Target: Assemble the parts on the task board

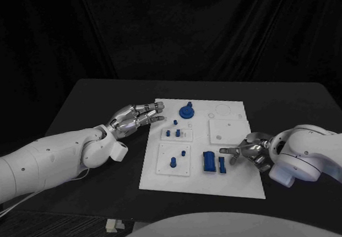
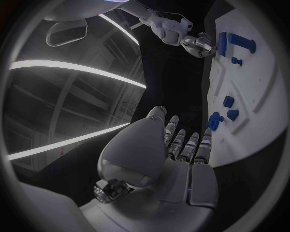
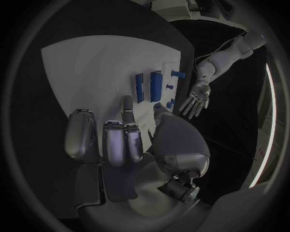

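Fig.: Task board, white plate at centre of black tabletop, w/ small blue parts on it. Tall blue block and narrow blue bar stand side by side near board's right-hand part, just beside right hand. Round blue knob sits at far edge; small blue pegs near middle.

Right hand: fingers partly curled, hovering over board next to block; no part seen pinched. Left hand: flat, fingers straight and close together, hovering by board's left edge, holding nothing.

Handling (judged): parts look like rigid, light moulded plastic; smooth faces prob. slippery; not fragile. Best hold on block approx. across its two long flat sides, thumb opposite fingers. Pegs need a tip pinch; easily toppled.
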You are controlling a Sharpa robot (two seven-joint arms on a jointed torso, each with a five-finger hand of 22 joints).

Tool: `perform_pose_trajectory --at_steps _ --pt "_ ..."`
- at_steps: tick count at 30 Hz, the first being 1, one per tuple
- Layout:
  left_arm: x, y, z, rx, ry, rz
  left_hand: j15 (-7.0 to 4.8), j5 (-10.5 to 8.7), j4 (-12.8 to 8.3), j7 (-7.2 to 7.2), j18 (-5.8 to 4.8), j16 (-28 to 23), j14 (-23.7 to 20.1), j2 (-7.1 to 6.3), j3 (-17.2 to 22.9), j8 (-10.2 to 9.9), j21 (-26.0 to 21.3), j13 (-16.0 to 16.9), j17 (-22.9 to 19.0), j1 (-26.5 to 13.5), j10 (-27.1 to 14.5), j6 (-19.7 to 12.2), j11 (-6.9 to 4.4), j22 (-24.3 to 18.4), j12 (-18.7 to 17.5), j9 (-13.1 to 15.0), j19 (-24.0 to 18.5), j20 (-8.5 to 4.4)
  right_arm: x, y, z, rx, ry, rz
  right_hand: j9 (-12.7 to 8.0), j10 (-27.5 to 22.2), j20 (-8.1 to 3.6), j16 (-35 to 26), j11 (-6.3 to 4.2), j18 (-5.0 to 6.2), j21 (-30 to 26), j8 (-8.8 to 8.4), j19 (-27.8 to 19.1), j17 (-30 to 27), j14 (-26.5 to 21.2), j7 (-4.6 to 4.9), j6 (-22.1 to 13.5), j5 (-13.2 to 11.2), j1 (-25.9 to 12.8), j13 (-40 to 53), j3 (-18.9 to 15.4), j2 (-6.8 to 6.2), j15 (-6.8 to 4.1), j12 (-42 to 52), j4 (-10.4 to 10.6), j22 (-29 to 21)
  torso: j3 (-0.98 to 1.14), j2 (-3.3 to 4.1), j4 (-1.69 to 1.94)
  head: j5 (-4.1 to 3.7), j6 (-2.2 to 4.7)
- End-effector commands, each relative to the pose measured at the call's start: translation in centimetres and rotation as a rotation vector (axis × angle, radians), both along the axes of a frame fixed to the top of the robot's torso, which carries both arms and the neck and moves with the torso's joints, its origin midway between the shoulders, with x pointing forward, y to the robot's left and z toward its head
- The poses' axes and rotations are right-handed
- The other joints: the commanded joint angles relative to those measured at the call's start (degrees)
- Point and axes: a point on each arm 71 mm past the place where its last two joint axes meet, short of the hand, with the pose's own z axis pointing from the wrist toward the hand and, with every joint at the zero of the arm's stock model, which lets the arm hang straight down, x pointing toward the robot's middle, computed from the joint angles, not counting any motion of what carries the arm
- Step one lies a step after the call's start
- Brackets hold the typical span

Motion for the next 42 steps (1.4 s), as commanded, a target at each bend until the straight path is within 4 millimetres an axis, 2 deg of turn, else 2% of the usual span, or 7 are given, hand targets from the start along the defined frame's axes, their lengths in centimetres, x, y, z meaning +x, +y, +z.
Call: perform_pose_trajectory --at_steps 1,10,17,21,27,35,42 --pt "-0.1 0.1 0.2 -0.023 -0.015 0.009 0.28 0.32 0.0 0.1 -0.74 0.23 0.12 -0.48 0.36 0.23 0.29 0.09 0.1 0.07 0.01 -0.05 0.47 0.1 0.25 0.04 0.39 -0.03 0.6 -0.6 1.7 0.042 -0.1 -0.047 0.24 6.18 0.14 -0.12 0.04 0.27 -0.1 0.62 0.17 6.46 4.44 -0.07 0.33 1.74 -2.83 15.05 -3.21 0.54 -0.11 0.08 4.36 9.96 0.01 0.01 -0.01 -0.14 -0.01" --pt "-0.3 0.4 1.0 -0.061 -0.105 0.07 -2.12 -4.11 4.29 0.02 -0.61 0.28 -0.25 -0.15 -2.56 0.6 0.19 0.26 0.03 -7.24 1.82 0.72 0.93 -0.8 1.58 0.05 0.47 -0.12 2.8 -1.5 7.2 0.346 -0.496 -0.139 -0.15 -7.86 1.03 -27.72 1.04 6.17 -36.28 0.44 -15.61 -31.61 -7.88 0.25 0.51 -2.89 -8.22 -4.2 -13.85 7.01 0.75 -15.39 5.19 -2.92 0.0 -0.06 0.01 -0.87 -0.01" --pt "-0.6 0.1 2.0 -0.101 -0.22 0.137 -6.77 -9.11 4.14 -2.62 3.32 -2.11 -3.66 0.71 -7.91 0.09 -1.73 0.32 -0.55 -11.12 3.05 -0.68 0.07 -7.78 2.13 -0.13 -5.66 -4.15 3.7 -1.4 8.8 0.625 -0.686 -0.118 -4.72 -41.69 10.27 -68.31 11.59 3.98 -66.33 -4.78 -35.66 -58.34 -32.26 8.79 -9.07 -3.45 -1.33 -44.75 -17.59 7.74 12.7 -63.01 5.23 -25.28 -0.01 -0.14 -0.04 -1.27 -0.01" --pt "-0.7 -0.2 2.3 -0.1 -0.275 0.155 -10.06 -10.43 4.13 -3.94 2.76 -4.19 -5.47 0.35 -9.65 -0.64 -1.77 0.04 -1.13 -10.92 0.88 -3.4 -3.19 -8.89 0.29 -0.48 -6.56 -8.14 3.4 -1.5 8.0 0.723 -0.712 -0.079 -8.07 -49.53 12.97 -77.0 14.98 2.4 -68.52 -8.4 -44.11 -63.93 -43.55 5.77 -16.61 -2.91 0.56 -52.25 -16.9 6.43 16.49 -71.07 5.05 -32.23 -0.05 -0.38 -0.21 -1.21 -0.01" --pt "-0.9 -0.3 2.6 -0.076 -0.336 0.174 -13.66 -11.83 4.13 -9.0 3.59 -5.54 -6.06 0.14 -11.63 -2.07 -2.61 -0.65 -1.55 -12.0 -3.43 -12.3 -8.06 -13.18 -4.45 -1.24 -8.15 -10.73 3.2 -1.8 6.7 0.79 -0.713 -0.051 -19.28 -79.97 10.01 -86.29 0.09 0.71 -72.2 -12.5 -83.38 -74.89 -83.88 -7.67 -41.52 -2.89 0.99 -68.67 -12.06 3.34 9.13 -86.21 5.13 -73.81 -0.02 -0.57 -0.24 -1.07 -0.01" --pt "-0.8 -0.5 2.6 -0.068 -0.349 0.176 -13.66 -12.5 4.1 -9.46 4.15 -5.54 -6.06 0.05 -12.26 -2.04 -2.71 -0.84 -1.55 -12.61 -4.24 -12.51 -9.95 -13.7 -5.8 -1.22 -8.26 -9.94 3.1 -1.9 6.0 0.819 -0.682 -0.034 -21.24 -81.28 8.76 -86.31 -0.1 4.01 -72.28 -11.67 -83.49 -74.91 -83.93 -7.79 -41.57 -3.01 1.14 -70.46 -10.31 2.82 9.13 -85.39 5.1 -74.56 -0.03 -0.5 -0.11 -1.26 -0.01" --pt "-0.4 -1.0 0.9 0.096 -0.107 0.168 -14.44 -20.36 -2.93 -9.43 0.73 -5.54 -6.06 -4.73 -5.3 -4.09 -2.84 -2.04 -1.55 -46.14 -7.36 -21.25 -8.8 -14.29 -11.29 -3.34 -8.35 -16.89 3.9 -1.7 5.9 0.756 -0.707 -0.119 -28.03 -83.82 -1.54 -86.31 1.16 -3.61 -72.33 -15.17 -83.51 -74.91 -83.93 -3.11 -59.16 -5.91 -40.17 -74.95 -0.2 0.83 4.59 -89.92 -11.72 -74.93 0.16 -0.76 -0.5 -1.46 1.22"
